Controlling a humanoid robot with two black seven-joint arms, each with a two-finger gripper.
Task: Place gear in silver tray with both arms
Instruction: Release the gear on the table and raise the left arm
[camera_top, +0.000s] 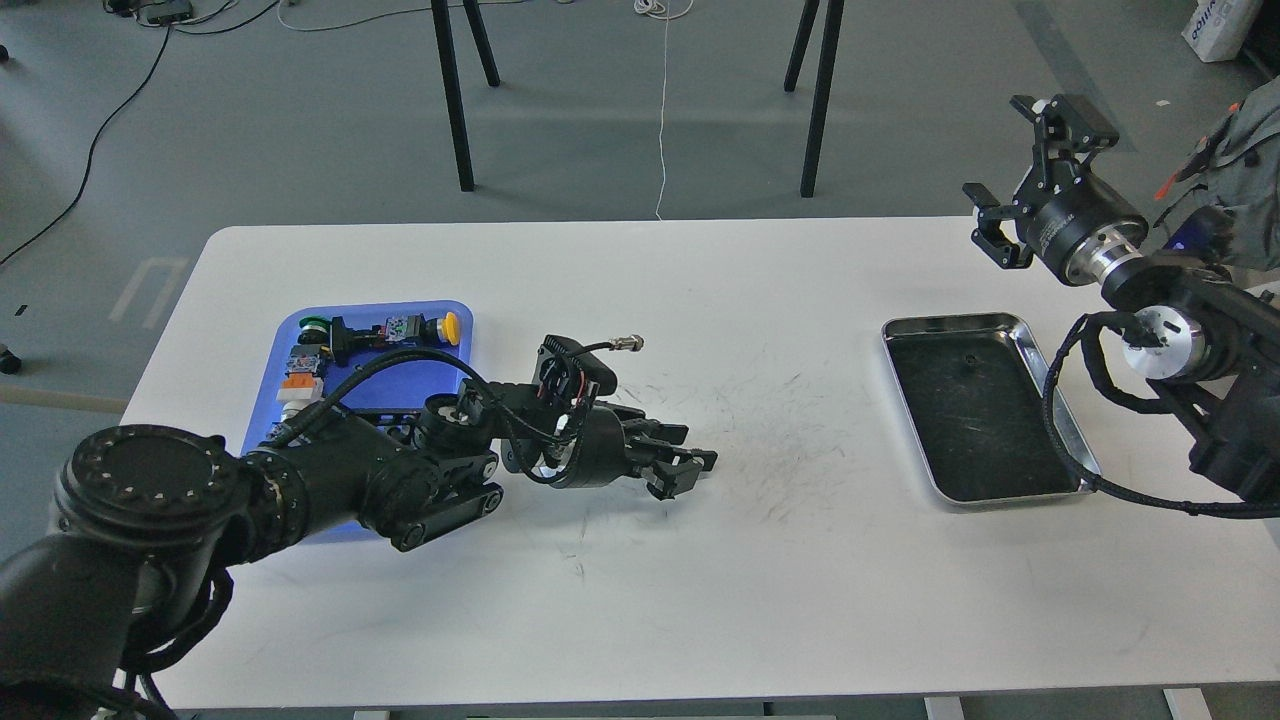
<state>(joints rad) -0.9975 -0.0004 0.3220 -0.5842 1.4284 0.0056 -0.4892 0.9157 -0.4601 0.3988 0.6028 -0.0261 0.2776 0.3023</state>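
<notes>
The left arm (300, 480) comes in from the 8 o'clock corner and lies low over the white desk (640, 600). It crosses the near part of a blue tray (300, 330), which sits at about 9 o'clock on the desk. In this blue tray I see small parts: a piece with a yellow cap (452, 326), a green piece (314, 324) and an orange and white piece (302, 378). A gear I cannot make out among them.

The left gripper (680, 462) is just past the right side of the blue tray, toward the middle of the desk, and points to 3 o'clock. Its jaws are dark and close together; I cannot tell if they hold something or how far they stand apart. A short cable with a metal plug (627, 344) stands out above the wrist.

The middle of the desk shows dark scratches (790, 440).

The silver tray (1060, 410) lies at about 3 o'clock on the desk, well apart from the left gripper. Its dark scratched bottom carries nothing that I can see.

The right arm (1200, 340) enters from the 3 o'clock edge, raised above the far right corner of the desk. The right gripper (1020, 170) is at about 2 o'clock, beyond the silver tray, and its jaws stand wide with nothing between them.
</notes>
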